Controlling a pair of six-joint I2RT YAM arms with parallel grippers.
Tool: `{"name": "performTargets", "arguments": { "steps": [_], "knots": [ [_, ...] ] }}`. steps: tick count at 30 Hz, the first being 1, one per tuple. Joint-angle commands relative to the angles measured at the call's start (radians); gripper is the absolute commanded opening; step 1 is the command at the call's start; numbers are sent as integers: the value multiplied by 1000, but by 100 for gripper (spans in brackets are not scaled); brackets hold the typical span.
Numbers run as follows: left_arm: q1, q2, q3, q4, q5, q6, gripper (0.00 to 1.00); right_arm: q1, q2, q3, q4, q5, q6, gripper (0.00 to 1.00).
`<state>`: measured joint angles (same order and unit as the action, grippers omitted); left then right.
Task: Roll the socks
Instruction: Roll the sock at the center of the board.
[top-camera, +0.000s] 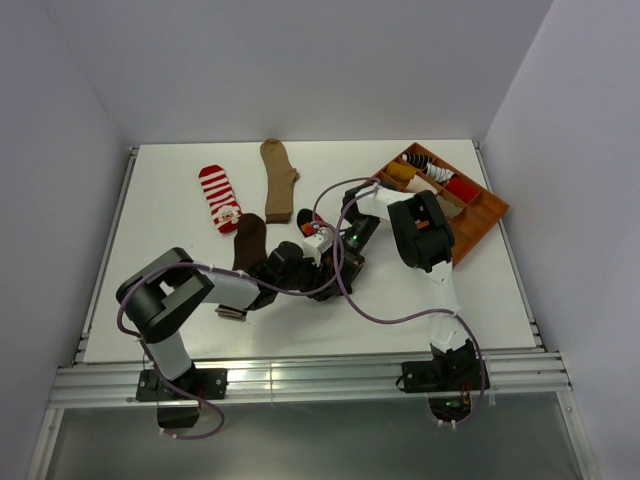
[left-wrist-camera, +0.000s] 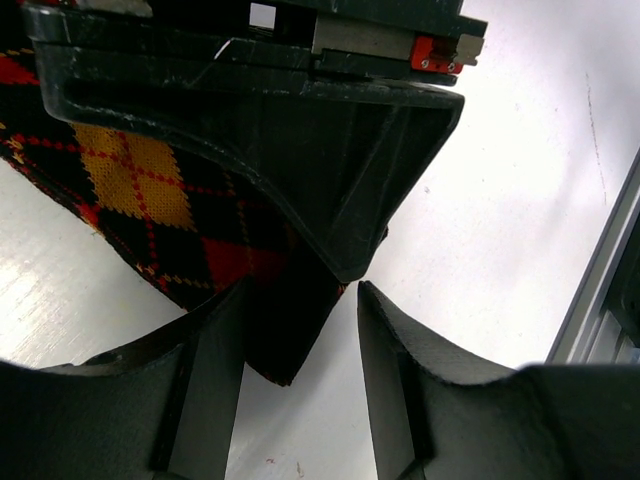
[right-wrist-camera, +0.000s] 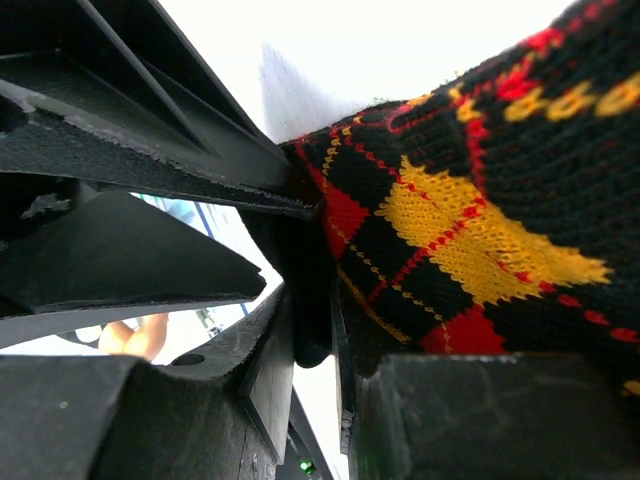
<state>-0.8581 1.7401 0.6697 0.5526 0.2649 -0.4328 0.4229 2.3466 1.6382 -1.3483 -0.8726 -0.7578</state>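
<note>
argyle sock (right-wrist-camera: 470, 230), knitted, black with yellow and red diamonds; one of four socks
its edge is pinched between the jaws of the right gripper (right-wrist-camera: 318, 325); a dark corner is seen between the spread jaws of the left gripper (left-wrist-camera: 300, 300); beyond the jaws are laid one striped sock (top-camera: 218, 197), one tan sock (top-camera: 279, 180) and one brown sock (top-camera: 248, 240).

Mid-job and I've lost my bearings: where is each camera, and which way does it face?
Top external: above and behind, looking down on the table; left arm and right arm show, meeting mid-table.
Left wrist: low over the table, looking along the left fingers at the argyle sock.
Right wrist: looking along the right fingers, shut on that sock.
Shared: both wrist views show the argyle sock and the other arm's fingers.
</note>
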Motion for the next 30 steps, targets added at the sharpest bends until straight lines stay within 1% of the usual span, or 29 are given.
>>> {"name": "performTargets", "arguments": {
  "steps": [1,10,15,20,22,23,24,27,29,30],
  "knots": [
    [-7,21,22,-40,11,23,53,-15,28,26,21,46,-31,26],
    [-7,18,30,-148,-16,29,51,-23,30,31,24,41,-28,27],
    [-7,25,30,-189,-15,28,49,-27,29,34,31,32,-21,28],
    [-7,39,34,-220,-10,22,40,-29,23,34,34,27,-18,30],
    [-7,47,36,-233,-9,17,38,-29,23,32,35,26,-17,31],
    [-7,49,41,-240,-7,17,34,-29,22,32,37,26,-15,31],
    [-7,55,45,-247,-3,14,32,-30,22,29,40,26,-14,31],
    [-7,68,60,-276,8,2,23,-32,16,20,55,30,-6,33],
    [-7,73,71,-296,20,-9,13,-32,0,11,80,40,11,33],
    [-7,76,74,-302,28,-15,11,-32,-7,-1,90,43,18,35]
  ]
}}
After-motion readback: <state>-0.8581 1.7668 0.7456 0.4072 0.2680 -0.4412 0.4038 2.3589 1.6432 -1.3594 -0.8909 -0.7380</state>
